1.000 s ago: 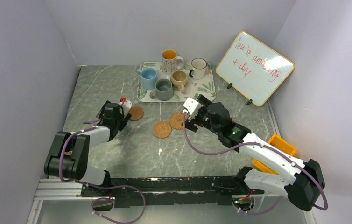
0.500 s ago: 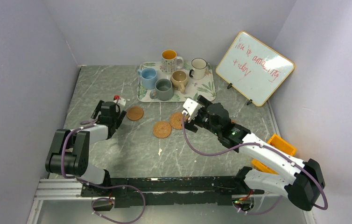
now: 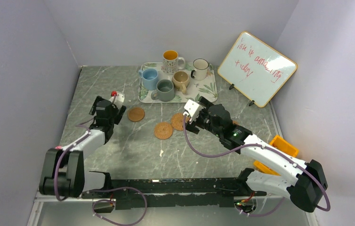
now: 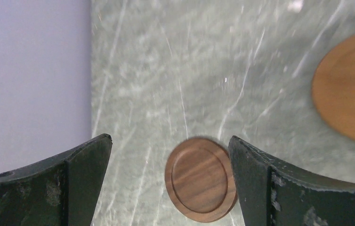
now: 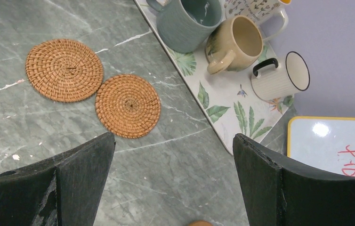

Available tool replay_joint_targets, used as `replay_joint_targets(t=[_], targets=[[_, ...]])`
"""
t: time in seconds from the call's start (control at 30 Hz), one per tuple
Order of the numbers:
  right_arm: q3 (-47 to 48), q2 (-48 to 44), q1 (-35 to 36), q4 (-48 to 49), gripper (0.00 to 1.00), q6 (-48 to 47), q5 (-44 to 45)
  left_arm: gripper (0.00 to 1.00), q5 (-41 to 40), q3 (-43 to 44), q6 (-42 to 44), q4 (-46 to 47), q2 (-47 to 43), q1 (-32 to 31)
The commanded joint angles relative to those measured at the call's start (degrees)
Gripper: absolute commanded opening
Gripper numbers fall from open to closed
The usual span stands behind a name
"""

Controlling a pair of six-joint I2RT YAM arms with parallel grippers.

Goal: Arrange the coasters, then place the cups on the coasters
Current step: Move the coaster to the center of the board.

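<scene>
Grey-green marble-look tabletop [image 3: 133,150] w/ pale veins, boxed in on three sides by plain lavender-grey walls [image 3: 25,70]; whiteboard [image 3: 256,68] w/ red scrawl leans at right rear. Soft, even light.

Woven rattan coasters [image 5: 64,70] — smooth grained wood coaster [image 4: 200,179]

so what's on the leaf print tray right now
The tray holds a light blue mug, grey-green mug, tan mug, dark-rimmed white mug and orange-lined patterned mug. Anything beneath them is hidden.
</scene>
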Motion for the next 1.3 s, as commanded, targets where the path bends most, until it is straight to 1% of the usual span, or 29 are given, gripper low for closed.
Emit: replay_joint_targets(t=[0.0, 0.1, 0.17, 0.33, 0.43, 0.6, 0.8, 1.0, 1.27], targets=[[-0.1, 0.3, 0.3, 3.8, 0.99, -0.3, 0.8, 1.00, 7.9, 1.7, 0.0, -1.1, -6.8, -1.5], [-0.2, 0.2, 0.3, 4.1, 0.99, -0.5, 0.8, 1.00, 8.1, 4.5, 1.6, -3.8, -5.7, -5.7], [-0.3, 0.0, 0.3, 4.3, 0.99, -0.5, 1.0, 1.00, 9.3, 6.7, 1.8, -5.4, -2.8, -7.7], [-0.6, 0.3, 0.3, 4.6, 0.99, -0.7, 1.3, 1.00, 9.1, 12.4, 1.6, -6.9, 4.6, -10.4], [-0.6, 0.4, 0.3, 4.6, 0.99, -0.7, 1.3, 1.00, 8.7, 14.0, 1.6, -6.7, 7.8, -11.1], [-0.8, -0.1, 0.3, 4.7, 0.99, -0.9, 1.1, 1.00, 12.8, 13.2, 0.9, -6.1, 10.4, -11.5], [-0.8, 0.1, 0.4, 4.5, 0.99, -1.1, 0.6, 1.00, 14.1, 12.8, 0.3, -5.9, 11.7, -12.8], [-0.8, 0.3, 0.4, 4.5, 0.99, -1.1, 0.6, 1.00, 11.1, 12.2, 0.9, -4.1, 14.6, -14.0], [-0.9, 0.3, 0.4, 4.4, 0.99, -1.3, 0.2, 1.00, 8.8, 12.4, 1.6, -4.7, 17.3, -14.6]])
